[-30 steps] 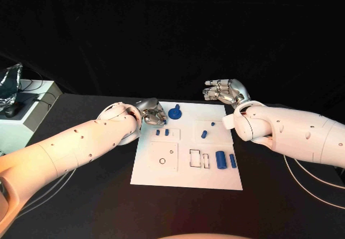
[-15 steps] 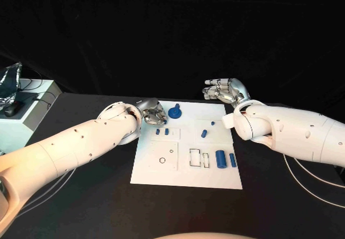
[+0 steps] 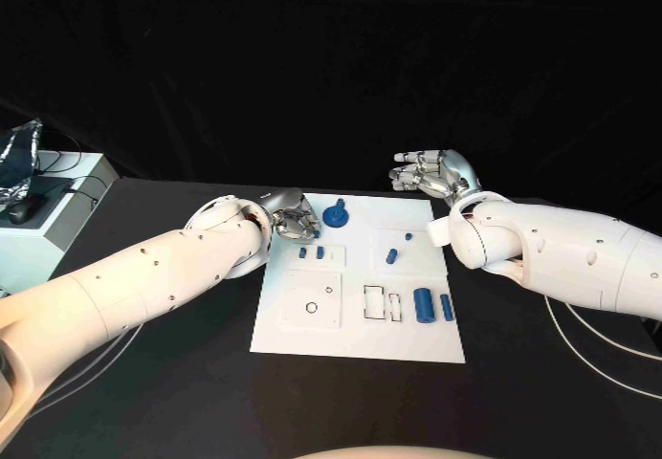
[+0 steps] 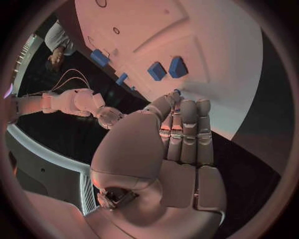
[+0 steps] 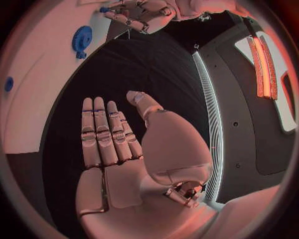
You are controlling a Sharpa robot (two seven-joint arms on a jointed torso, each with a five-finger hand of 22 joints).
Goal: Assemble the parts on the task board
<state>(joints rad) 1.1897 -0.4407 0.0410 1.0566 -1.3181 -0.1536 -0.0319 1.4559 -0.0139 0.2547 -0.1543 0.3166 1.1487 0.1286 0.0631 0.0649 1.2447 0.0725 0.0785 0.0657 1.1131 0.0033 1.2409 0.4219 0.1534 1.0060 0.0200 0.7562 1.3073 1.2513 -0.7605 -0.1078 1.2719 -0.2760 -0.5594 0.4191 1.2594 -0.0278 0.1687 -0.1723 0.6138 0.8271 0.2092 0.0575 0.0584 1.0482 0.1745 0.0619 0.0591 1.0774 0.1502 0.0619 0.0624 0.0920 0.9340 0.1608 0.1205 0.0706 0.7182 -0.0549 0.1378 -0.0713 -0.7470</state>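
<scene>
The white task board lies mid-table. My left hand hovers at its far left corner beside a blue gear and pinches a small blue part at its fingertips. The right wrist view shows that hand with the small blue part next to the gear. Two small blue parts sit just in front of it. My right hand hangs beyond the board's far right corner. Its fingers are straight and hold nothing.
More blue parts lie on the board: a peg, a tiny piece and two cylinders by rectangular slots. A white box carrying a foil-wrapped item stands at the table's left edge.
</scene>
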